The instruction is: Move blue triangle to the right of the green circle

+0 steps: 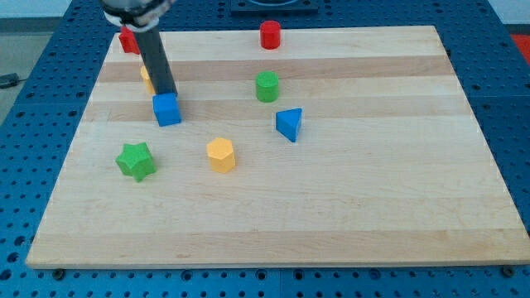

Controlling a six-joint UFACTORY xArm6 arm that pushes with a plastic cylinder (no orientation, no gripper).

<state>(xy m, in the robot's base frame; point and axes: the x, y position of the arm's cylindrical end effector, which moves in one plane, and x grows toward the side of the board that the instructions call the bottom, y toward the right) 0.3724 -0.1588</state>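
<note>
The blue triangle (289,124) lies on the wooden board (348,215), just below and slightly right of the green circle (267,86). The two are close but apart. My tip (166,93) is far to the view's left of both, touching the top edge of a blue cube (167,109). The rod rises from there to the view's top left.
A yellow block (146,79) is partly hidden behind the rod. A red block (128,40) sits at the top left corner, a red cylinder (270,35) at the top edge. A green star (136,161) and a yellow hexagon (221,155) lie lower left of centre.
</note>
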